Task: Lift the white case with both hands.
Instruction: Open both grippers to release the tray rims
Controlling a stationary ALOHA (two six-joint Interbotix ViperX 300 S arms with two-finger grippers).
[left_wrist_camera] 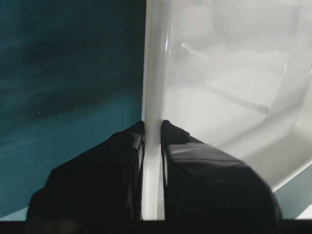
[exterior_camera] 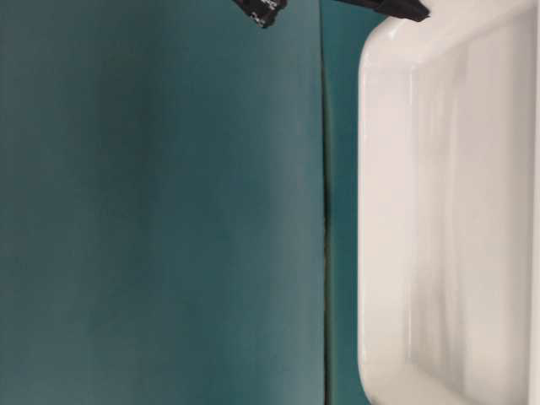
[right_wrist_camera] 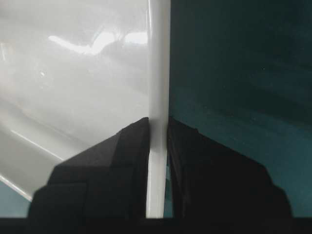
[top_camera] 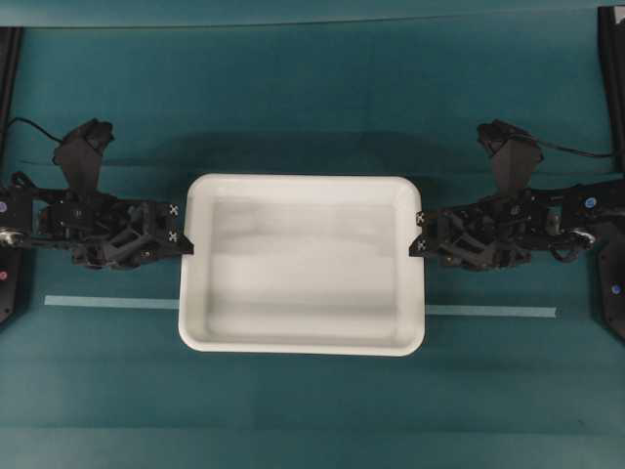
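Your left gripper [left_wrist_camera: 152, 141] and right gripper [right_wrist_camera: 158, 129] each pinch the white case [top_camera: 301, 264] by its rim; table-level, only jaw tips show, top edge.

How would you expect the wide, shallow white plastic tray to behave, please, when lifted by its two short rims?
The wide, shallow white plastic tray looks empty, so probably light. Its glossy rim may slip in the narrow pinches of the left gripper and right gripper. Held at two small points, it could tilt about that line.

A teal table mat [top_camera: 312, 107] carries a pale blue tape strip [top_camera: 107, 302] running left to right.
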